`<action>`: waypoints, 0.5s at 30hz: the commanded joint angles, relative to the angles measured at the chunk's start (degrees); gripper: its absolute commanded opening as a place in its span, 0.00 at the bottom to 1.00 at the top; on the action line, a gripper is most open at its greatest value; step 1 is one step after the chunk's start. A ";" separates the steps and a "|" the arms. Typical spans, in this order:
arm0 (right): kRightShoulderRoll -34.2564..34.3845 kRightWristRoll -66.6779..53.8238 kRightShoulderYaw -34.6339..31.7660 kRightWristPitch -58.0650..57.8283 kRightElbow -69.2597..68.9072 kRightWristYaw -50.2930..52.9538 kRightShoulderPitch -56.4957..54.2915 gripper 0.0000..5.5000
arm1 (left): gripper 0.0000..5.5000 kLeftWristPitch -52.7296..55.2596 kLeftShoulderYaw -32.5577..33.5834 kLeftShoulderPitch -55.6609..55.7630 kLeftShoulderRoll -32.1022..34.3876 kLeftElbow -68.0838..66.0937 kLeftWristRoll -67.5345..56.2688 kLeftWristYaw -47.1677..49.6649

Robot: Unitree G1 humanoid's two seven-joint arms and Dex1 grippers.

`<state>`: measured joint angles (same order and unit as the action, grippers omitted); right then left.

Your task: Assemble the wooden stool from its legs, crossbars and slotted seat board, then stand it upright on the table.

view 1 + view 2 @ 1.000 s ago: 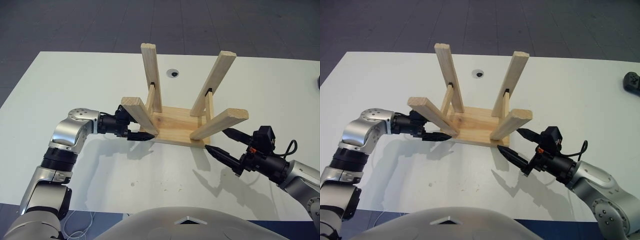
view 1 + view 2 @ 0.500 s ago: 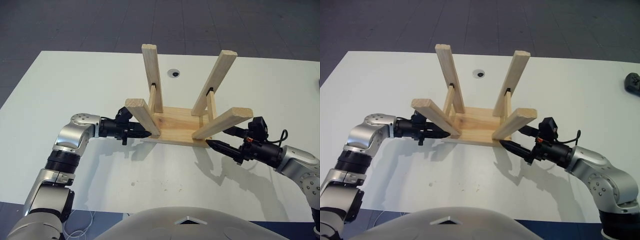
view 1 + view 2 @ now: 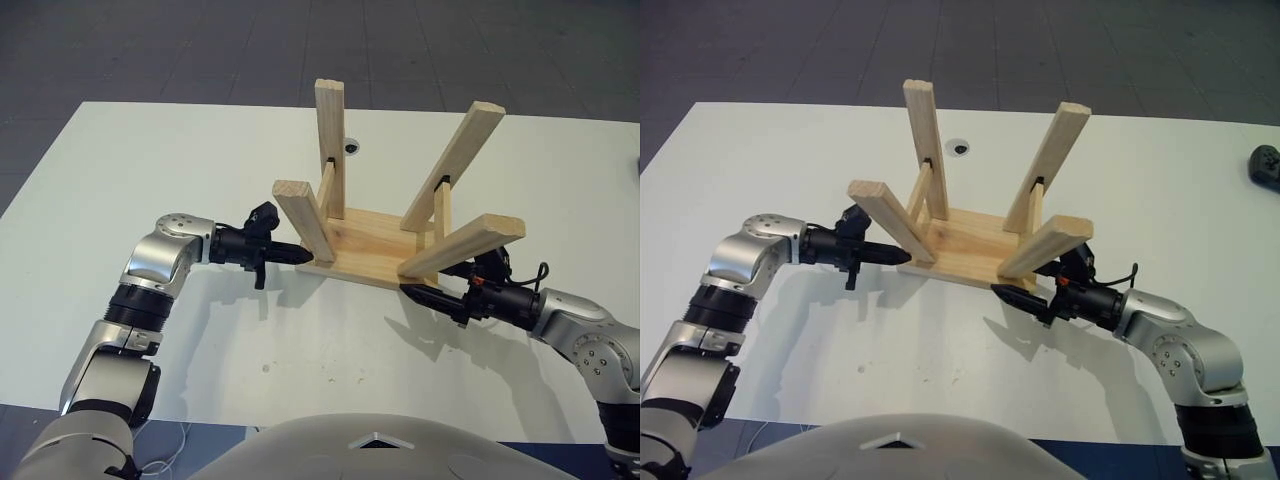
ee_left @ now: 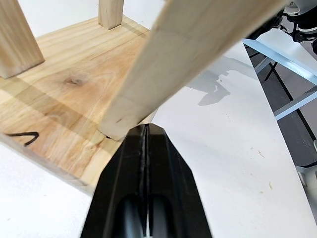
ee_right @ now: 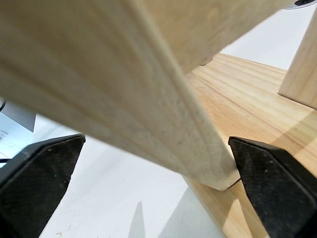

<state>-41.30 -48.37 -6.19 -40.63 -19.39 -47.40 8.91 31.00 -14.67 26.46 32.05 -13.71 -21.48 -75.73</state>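
Stool (image 3: 370, 245) sits inverted mid-frame on the table (image 3: 150, 150), legs up. Looks assembled, flip pending. Left gripper (image 3: 298, 256) is pinched closed on nothing, tips at the near-left leg (image 3: 305, 218) base. Right gripper (image 3: 428, 283) is spread wide astride the near-right leg (image 3: 465, 243), unclamped. Next, probably: grip both sides, rotate upright.

Right end effector (image 3: 1020, 285) partly behind leg (image 3: 1045, 245)

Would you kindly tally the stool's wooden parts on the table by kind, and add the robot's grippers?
Legs: 4
Crossbars: 2
Seat board: 1
Grippers: 2
Total: 9
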 commanded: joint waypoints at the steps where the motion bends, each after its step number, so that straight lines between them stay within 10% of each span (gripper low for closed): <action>1: -0.39 0.62 -0.45 -0.81 -0.54 -0.73 0.09 0.98 | 0.12 -1.61 0.86 2.94 1.14 -2.84 1.46 -0.74; 15: -1.24 2.26 -1.15 -0.55 1.05 -2.29 -2.14 0.56 | 0.55 -1.18 -2.69 8.18 -0.99 -5.73 2.50 -9.55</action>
<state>-41.35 -46.67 -6.67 -40.75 -18.68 -48.89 6.51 27.96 -16.37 35.30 30.53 -22.50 -18.28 -83.49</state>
